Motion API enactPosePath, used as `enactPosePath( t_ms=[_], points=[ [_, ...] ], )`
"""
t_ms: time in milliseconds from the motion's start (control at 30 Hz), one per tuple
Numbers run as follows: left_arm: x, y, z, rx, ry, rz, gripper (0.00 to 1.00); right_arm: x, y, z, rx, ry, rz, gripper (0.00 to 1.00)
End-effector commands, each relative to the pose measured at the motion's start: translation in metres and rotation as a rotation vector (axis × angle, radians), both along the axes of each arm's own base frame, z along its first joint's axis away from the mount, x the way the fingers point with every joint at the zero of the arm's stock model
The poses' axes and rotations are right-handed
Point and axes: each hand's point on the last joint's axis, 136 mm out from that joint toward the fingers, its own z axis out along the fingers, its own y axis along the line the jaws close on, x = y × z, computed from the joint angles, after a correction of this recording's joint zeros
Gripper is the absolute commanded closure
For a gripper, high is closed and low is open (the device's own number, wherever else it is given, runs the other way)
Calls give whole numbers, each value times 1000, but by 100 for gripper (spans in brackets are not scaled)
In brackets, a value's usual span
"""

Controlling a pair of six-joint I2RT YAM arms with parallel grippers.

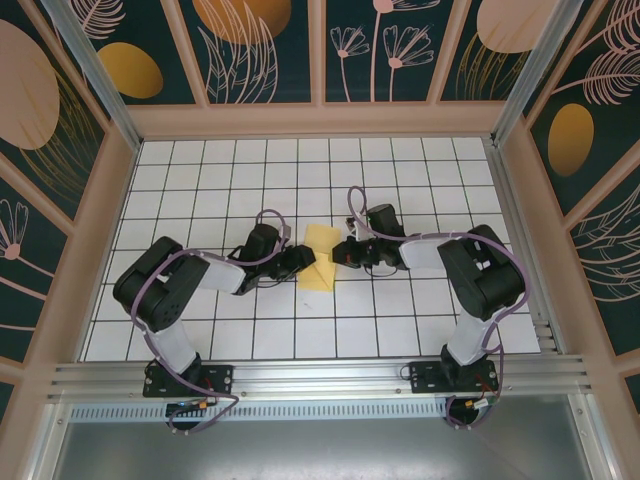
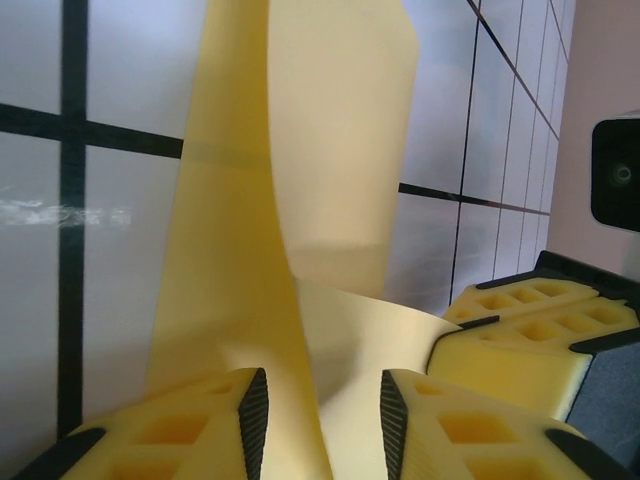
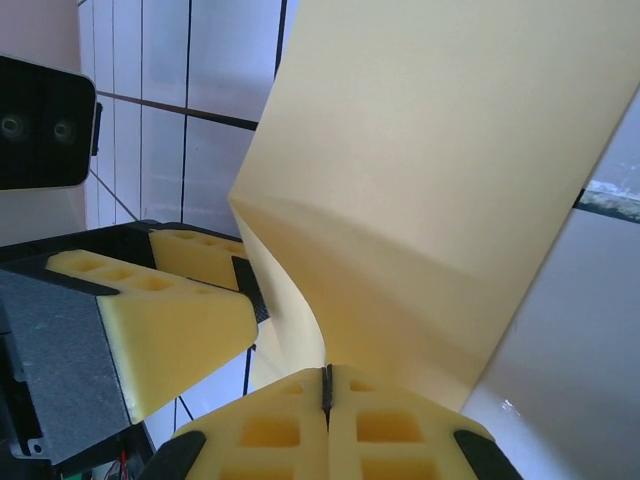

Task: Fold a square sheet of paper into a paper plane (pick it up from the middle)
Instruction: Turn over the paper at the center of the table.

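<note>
Bright, even light; glare on tiles [image 2: 50,212]; close-up paper [image 2: 230,250] slightly soft.

- I see the thin pale-yellow sheet of paper [image 1: 320,257] mid-counter [image 1: 400,160], folded into a creased wedge.
- One flap curves up off the surface, bowed along a soft crease.
- Its near edge sits pinched in the closed right tool [image 3: 326,385].

A white table [image 1: 300,170] with black grid lines was seen from above. A bent yellow paper [image 1: 322,258] was found near its middle. The left gripper [image 1: 303,262] was placed at the paper's left side, and the right gripper [image 1: 344,251] at its right side. The left arm [image 1: 165,290] and the right arm [image 1: 480,270] were stretched in from the near edge. Purple cables [image 1: 270,215] were looped over them. The table was ringed by walls [image 1: 260,50] painted with flowers.
</note>
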Motion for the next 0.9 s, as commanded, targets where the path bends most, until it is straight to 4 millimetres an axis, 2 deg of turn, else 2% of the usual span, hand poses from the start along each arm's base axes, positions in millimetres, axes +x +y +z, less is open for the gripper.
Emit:
enactPosePath(
  t_ms=[0,133,367,600,700,800,833,867],
  points=[
    [8,-8,9,-31,-72,-41,66,3,-1,12,39,-25,-1,95],
    [9,-10,9,-38,-94,-53,71,3,-2,10,38,-21,-4,95],
    [14,-14,12,-41,-128,-64,74,3,-5,6,30,-6,-10,95],
    [17,-13,19,-35,-164,-59,87,5,-7,12,23,-15,-24,93],
    [19,-9,25,-13,-189,-50,92,12,-15,26,5,-54,-69,81],
    [21,-2,32,36,-222,-40,94,23,-30,44,-37,-113,-148,65],
    [23,0,45,48,-253,-33,94,27,-36,50,-57,-135,-179,59],
    [24,4,49,79,-267,-30,94,30,-43,55,-82,-159,-213,53]
  ],
)
